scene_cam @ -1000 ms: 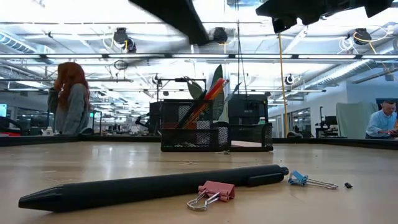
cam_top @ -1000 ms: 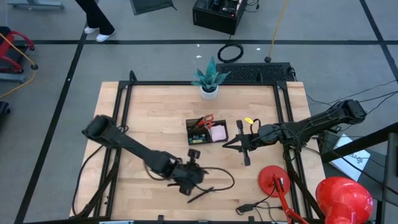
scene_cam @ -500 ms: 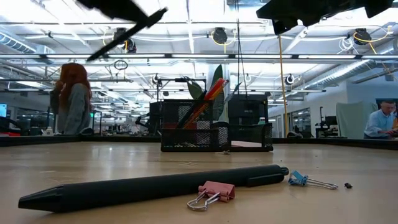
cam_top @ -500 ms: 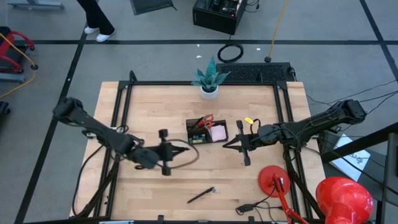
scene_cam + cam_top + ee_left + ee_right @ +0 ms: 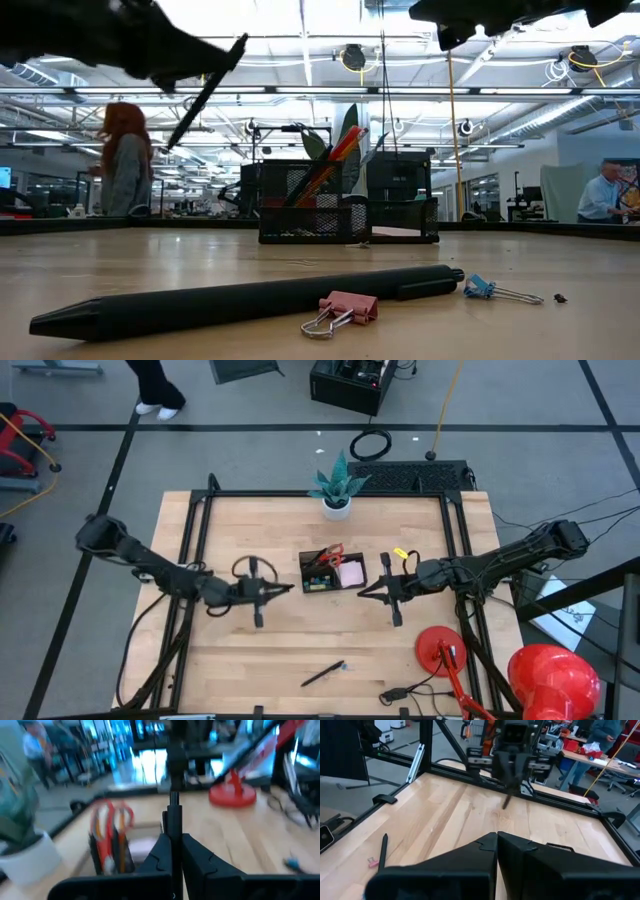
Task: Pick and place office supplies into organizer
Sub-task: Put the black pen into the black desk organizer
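My left gripper (image 5: 278,591) is left of the black organizer (image 5: 333,572), shut on a black pen (image 5: 203,97) that it carries well above the table. The organizer stands on the table's middle with red-handled scissors (image 5: 107,820), an orange pencil and a pink pad (image 5: 351,573) in it. Another black pen (image 5: 323,674) lies flat near the table's near edge, a pink clip (image 5: 340,308) and a blue clip (image 5: 490,290) beside it. My right gripper (image 5: 363,593) waits shut and empty, right of the organizer. My left gripper pinches the black pen between its two fingers (image 5: 159,854); the shaft (image 5: 174,817) runs out through the gap between them. In the low view the fingers have the pen near its upper end (image 5: 232,48). The rest slants down below them, clear of the table.
A white plant pot (image 5: 337,507) stands behind the organizer. A red round-based object (image 5: 440,645) and a small black item with a cable (image 5: 395,693) sit at the near right. Black frame rails (image 5: 200,520) border the table. People move in the room behind.
My left gripper has travelled from the near edge, beside the lying pen, toward the table's left and far side, and is still moving, now left of the organizer. It has tipped up from pointing down to nearly level, facing the organizer. The held pen went with it.
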Tool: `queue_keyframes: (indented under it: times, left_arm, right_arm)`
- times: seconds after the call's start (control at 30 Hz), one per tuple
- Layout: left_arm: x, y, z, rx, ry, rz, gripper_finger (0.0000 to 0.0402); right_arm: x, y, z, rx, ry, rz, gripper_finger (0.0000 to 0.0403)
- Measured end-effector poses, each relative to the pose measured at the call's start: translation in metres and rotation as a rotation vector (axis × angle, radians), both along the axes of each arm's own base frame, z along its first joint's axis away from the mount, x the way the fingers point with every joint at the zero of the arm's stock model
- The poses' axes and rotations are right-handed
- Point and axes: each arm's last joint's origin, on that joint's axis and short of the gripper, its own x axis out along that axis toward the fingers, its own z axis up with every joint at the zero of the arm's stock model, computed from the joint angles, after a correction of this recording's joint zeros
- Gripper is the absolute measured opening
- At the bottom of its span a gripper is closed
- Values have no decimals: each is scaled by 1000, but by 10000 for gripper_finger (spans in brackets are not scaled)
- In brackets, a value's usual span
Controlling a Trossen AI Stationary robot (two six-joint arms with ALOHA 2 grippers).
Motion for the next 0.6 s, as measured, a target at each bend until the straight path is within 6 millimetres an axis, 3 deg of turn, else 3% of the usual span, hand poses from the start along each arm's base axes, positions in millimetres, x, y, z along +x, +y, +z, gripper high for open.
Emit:
queue_keyframes:
  times: [0.2, 0.43, 0.6]
  left_arm:
    - [11, 33, 18, 70, -164, -16, 14]
    - [28, 79, 40, 97, -239, -75, 8]
    - [44, 101, 38, 89, -255, -74, 9]
  right_arm:
    - [0, 0, 1, 2, -12, -1, 4]
    - [1, 0, 4, -3, -41, 1, 4]
    - [1, 0, 4, -25, -43, 3, 4]
